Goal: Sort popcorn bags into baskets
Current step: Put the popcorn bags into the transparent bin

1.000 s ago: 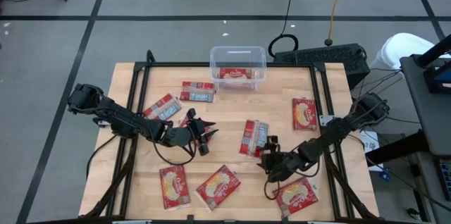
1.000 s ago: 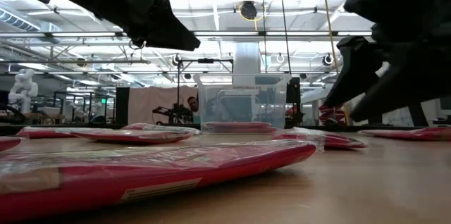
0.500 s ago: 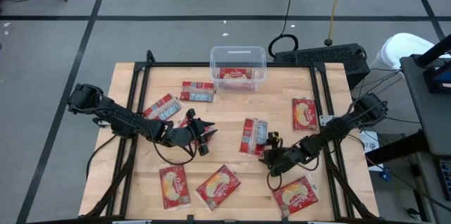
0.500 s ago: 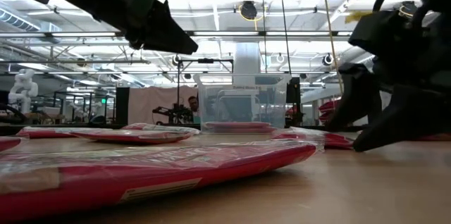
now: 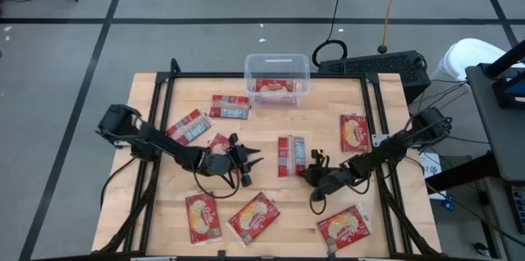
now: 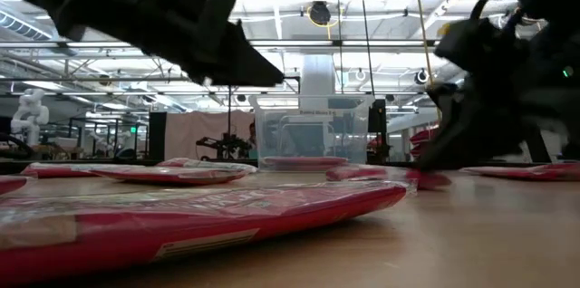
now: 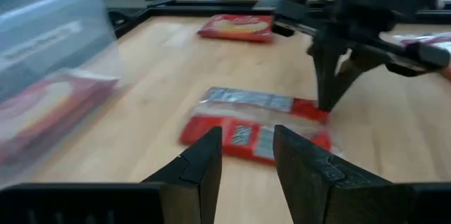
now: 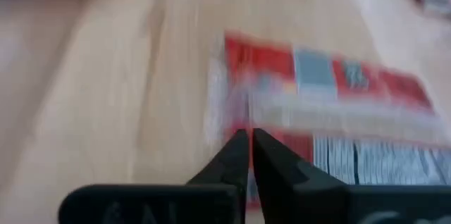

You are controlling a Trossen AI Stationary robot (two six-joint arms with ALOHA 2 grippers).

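A popcorn bag [image 5: 291, 156] lies reverse side up, red with grey panels, flat on the table's middle. My right gripper [image 5: 311, 166] is shut at its right edge. My left gripper [image 5: 255, 161] hovers open just left of that bag, pointing at it [image 7: 254, 122], with nothing between its fingers [image 7: 246, 139]. The clear basket [image 5: 277, 67] stands at the far edge with one bag [image 5: 275, 86] inside. Several more bags lie about the table. My right gripper pinches the bag's right long edge [image 8: 229, 115], close to its near end, between its two fingers [image 8: 239, 155]. The fingers slant down from the table's right side and lie across that edge. The bag lies flat on the table.
Loose bags lie at the far left [image 5: 231, 107] [image 5: 189, 125], at the right [image 5: 354, 132] and along the near edge [image 5: 203, 217] [image 5: 254, 217] [image 5: 344, 228]. One bag [image 5: 218, 141] lies partly under my left arm. A black frame rail [image 5: 271, 75] borders the table.
My right gripper has sunk and gone toward the table's left onto the middle bag, and has shut. My left gripper has gone down and toward the right, nearer that bag. The bag has slid slightly left and turned a little.
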